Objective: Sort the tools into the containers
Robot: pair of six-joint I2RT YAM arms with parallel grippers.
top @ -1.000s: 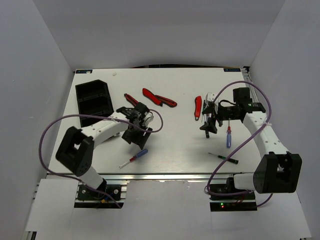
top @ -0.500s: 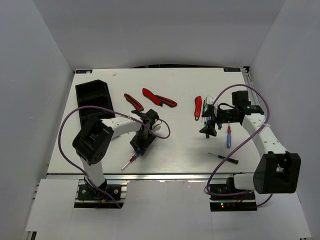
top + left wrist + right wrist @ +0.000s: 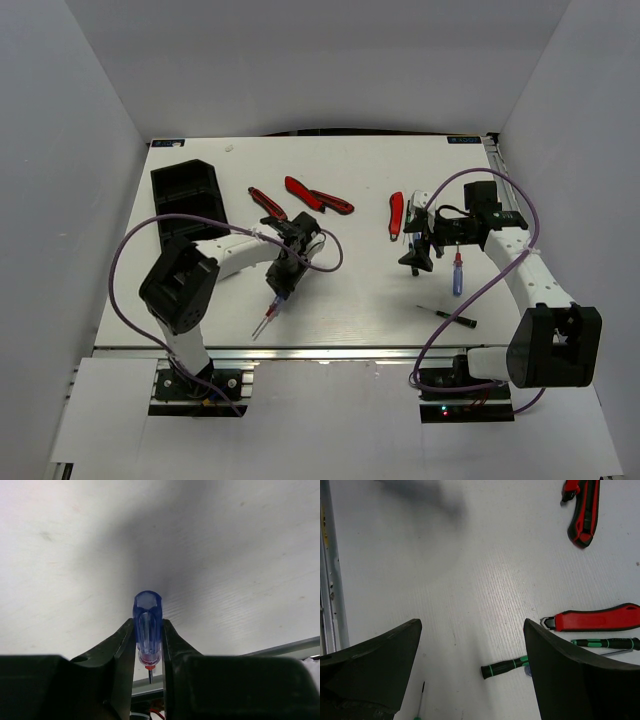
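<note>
Watching the left side: the left gripper [image 3: 148,630] is clenched on the red-blue screwdriver [image 3: 270,315], with its fingers [image 3: 122,645] pressed on both sides of the blue handle, just above the red collar. The long axis runs diagonally across the table [image 3: 350,290]. The blue butt end is far-right, up in the jaws, and the shaft and tip point near-left toward the front rail [image 3: 330,352]. It sits left of centre, close to that rail and well apart from the two black bins [image 3: 183,196] in the far-left corner. Can't tell whether the tip rests on the table or is off it.

The right gripper [image 3: 471,630] is released, jaws wide with nothing between them, hanging over the table right of centre.

Loose tools, all flat on the table:
- red utility knife: diagonal, far-left to near-right, just beyond the left gripper
- cutters [image 3: 318,196]: same diagonal, beside the utility knife
- red knife [image 3: 396,215]: axis roughly near-far, just beside the right gripper on its far-left
- blue screwdriver [image 3: 457,274]: axis near-far, near the right gripper's right side
- black-green screwdriver [image 3: 447,317]: axis roughly left-right, thin shaft to the left, handle right

The right wrist view shows another black-green driver [image 3: 504,668] below the gap, lying crosswise to the fingers.
</note>
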